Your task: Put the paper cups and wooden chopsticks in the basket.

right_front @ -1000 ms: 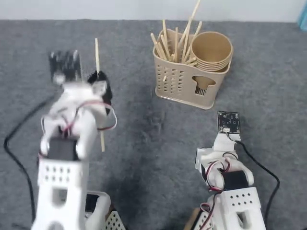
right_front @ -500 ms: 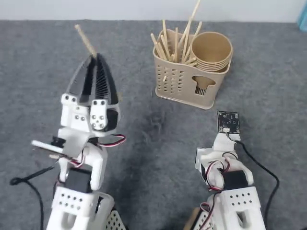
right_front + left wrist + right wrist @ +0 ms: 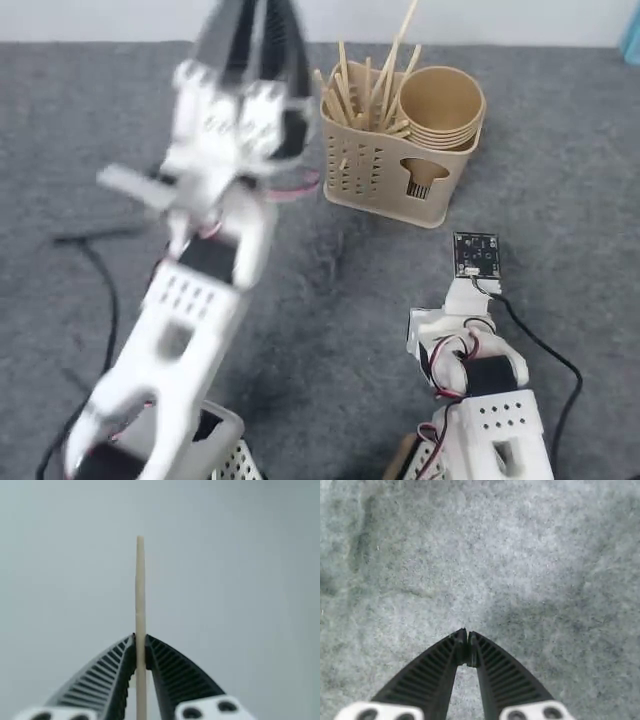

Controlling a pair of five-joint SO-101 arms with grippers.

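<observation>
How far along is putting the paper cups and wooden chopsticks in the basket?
Done: a stack of brown paper cups and a bundle of wooden chopsticks stand in the beige perforated plastic basket. In hand: the left gripper is shut on one more pale wooden chopstick, raised beside the basket. Left: dropping that chopstick in.

Grey felt-like carpet (image 3: 560, 150) covers the table, with a pale wall (image 3: 110, 18) behind its far edge.

High view looks down on carpet (image 3: 330, 300); right wrist sees it close; left wrist faces blank wall (image 3: 240, 555).
</observation>
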